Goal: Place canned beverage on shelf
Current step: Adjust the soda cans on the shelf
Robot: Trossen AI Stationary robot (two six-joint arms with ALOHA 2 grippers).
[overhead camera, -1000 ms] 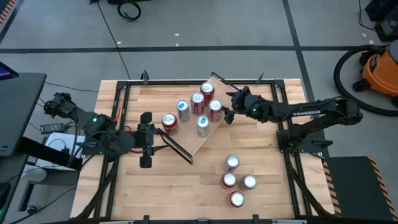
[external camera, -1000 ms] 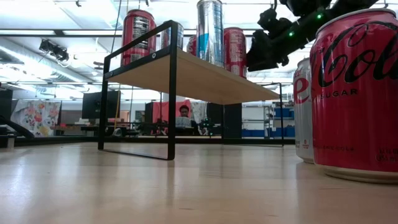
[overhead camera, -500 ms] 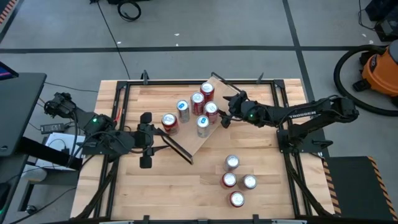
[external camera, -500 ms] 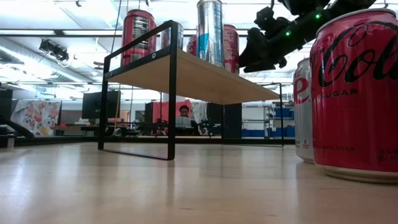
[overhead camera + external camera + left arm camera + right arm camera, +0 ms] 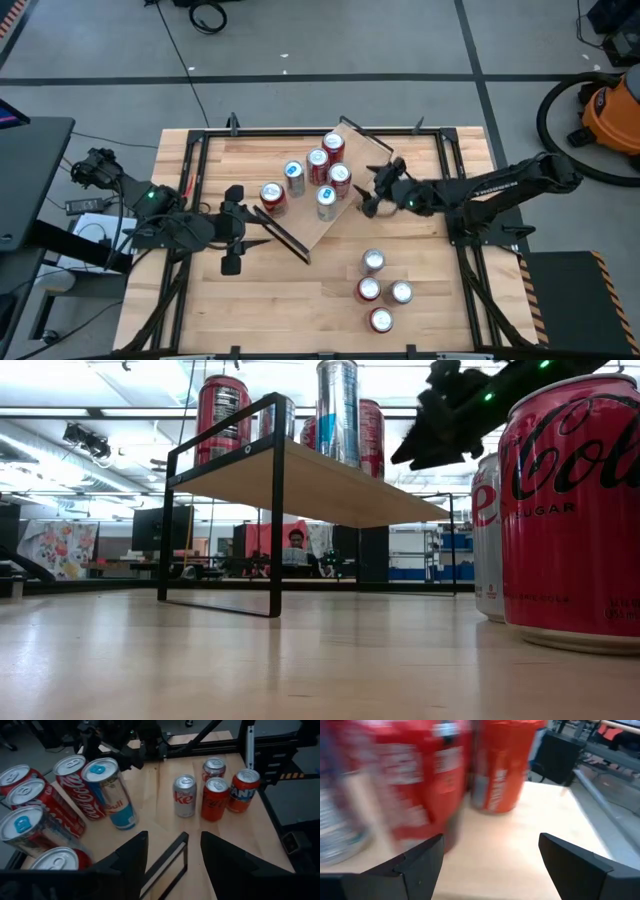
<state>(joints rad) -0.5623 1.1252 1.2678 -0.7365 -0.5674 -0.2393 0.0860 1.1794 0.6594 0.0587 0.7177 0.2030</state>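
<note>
The shelf, a light-wood plank on black end frames, lies slantwise at the table's middle. Several cans stand on it, among them a red can nearest my right gripper. My right gripper is open and empty, just off the shelf's right edge, a little apart from that can. In its wrist view red cans stand before the open fingers. My left gripper is open and empty at the shelf's near-left end. The shelf's black frame shows between its fingers.
Several more cans stand in a cluster on the tabletop toward the near right. They also show in the left wrist view. In the low view one red can stands close to the camera. Black rails run along the table's edges.
My right gripper moved the red can a little toward the table's left on the shelf and let it go. It then drew back toward the near edge. The can stays upright on the plank. My left gripper has turned slightly.
</note>
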